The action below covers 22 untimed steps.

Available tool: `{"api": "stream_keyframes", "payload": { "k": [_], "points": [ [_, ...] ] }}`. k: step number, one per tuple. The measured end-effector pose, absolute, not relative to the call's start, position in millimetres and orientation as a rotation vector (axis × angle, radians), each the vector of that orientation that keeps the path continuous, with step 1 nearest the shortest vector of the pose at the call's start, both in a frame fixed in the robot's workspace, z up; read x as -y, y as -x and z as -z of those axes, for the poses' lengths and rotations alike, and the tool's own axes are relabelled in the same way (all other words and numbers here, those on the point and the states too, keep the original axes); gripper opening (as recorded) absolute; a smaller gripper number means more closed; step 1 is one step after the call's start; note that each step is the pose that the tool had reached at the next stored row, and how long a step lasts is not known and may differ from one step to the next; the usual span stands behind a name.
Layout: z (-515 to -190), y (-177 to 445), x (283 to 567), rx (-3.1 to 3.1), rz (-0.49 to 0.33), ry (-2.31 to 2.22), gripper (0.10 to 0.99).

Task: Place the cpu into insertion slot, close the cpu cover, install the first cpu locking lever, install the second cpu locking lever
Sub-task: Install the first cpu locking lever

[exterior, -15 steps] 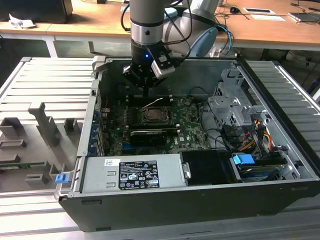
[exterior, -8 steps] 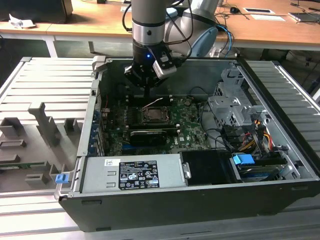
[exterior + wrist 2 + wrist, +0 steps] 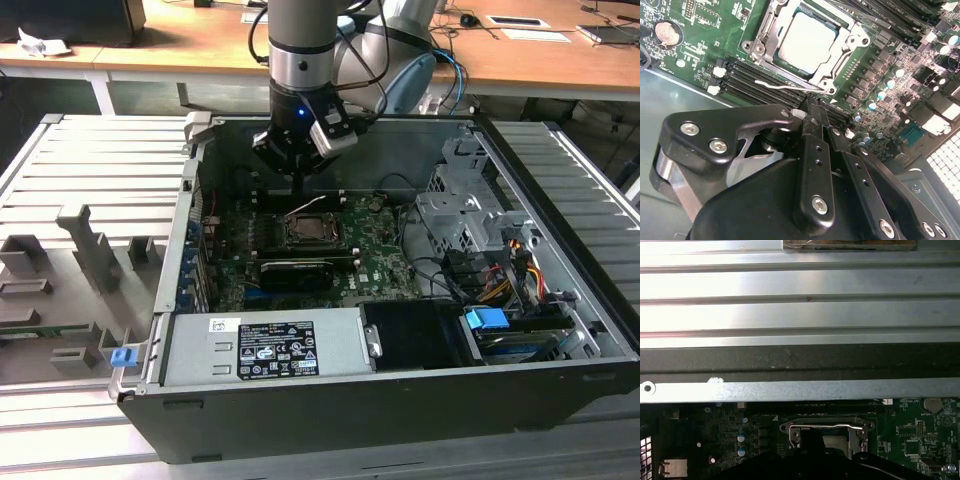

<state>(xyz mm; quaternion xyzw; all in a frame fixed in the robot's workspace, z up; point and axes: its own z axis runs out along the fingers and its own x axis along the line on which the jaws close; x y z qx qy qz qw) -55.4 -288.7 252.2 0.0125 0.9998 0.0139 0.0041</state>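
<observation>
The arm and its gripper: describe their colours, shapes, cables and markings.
The arm is a silver-grey tube ending in a black wrist with a small lit blue light. A pale-blue joint cap shows behind it, with a blue cable alongside. The gripper is matte black, built of rounded link plates with silver screw heads.

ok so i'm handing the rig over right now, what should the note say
End effector: shut, nothing in it, just above the motherboard next to the insertion slot.
Things: the cpu sits in the slot, and the cpu cover lies down over its edges.
Done: cpu placed, cover closed.
Left: a wire locking lever lies loose by the end effector tip, apparently unlatched. I cannot tell the second lever's state.
</observation>
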Motion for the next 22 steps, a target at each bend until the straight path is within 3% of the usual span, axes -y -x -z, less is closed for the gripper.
{"api": "stream_keyframes", "payload": {
  "k": [22],
  "points": [
    [-252.1,38.7,288.7,-3.133,-0.044,-0.039,0.106]
  ]
}}
